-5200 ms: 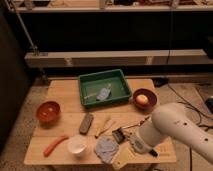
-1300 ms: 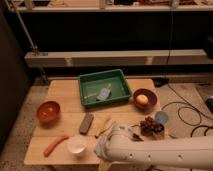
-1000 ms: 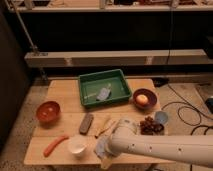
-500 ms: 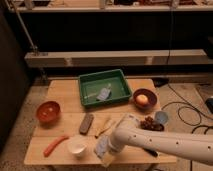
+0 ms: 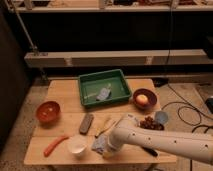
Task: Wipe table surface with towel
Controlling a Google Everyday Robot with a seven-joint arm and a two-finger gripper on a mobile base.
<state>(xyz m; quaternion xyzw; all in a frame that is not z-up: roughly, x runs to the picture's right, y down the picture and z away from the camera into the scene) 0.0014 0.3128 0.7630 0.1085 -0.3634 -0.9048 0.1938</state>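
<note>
**Dim lab bay, crowded bench: end effector down at the towel**

Dark shelving behind, cables (image 5: 186, 107) on the floor to the right. The light-wood bench (image 5: 64, 93) carries a lot, which limits the wipe path.

- The towel (image 5: 98, 144) lies near the front edge, just right of the white cup (image 5: 77, 146). It is the pale bunched cloth, not the scrap in the green tray (image 5: 85, 82).
- The white arm (image 5: 165, 144) reaches in low from the right, along the front edge. My read: that angle keeps it over the clutter rather than under it.
- The end effector (image 5: 106, 148) sits at the towel's right side, touching or overlapping it. Whether it is apart, together or clamped on the cloth, I cannot tell; the wrist hides it.
- Neighbours: dark grey block (image 5: 86, 123) and a yellowish item (image 5: 106, 125) just behind the towel, an orange-red stick (image 5: 55, 145) left of the cup. Red bowl (image 5: 48, 111) at the left side, a bowl with an orange thing (image 5: 143, 98) at the right.

Judgement: this is the pick-up stage, no wiping yet. Free wood is mostly the strip left of the tray and the front edge. The cup is the likeliest thing to get knocked.
</note>
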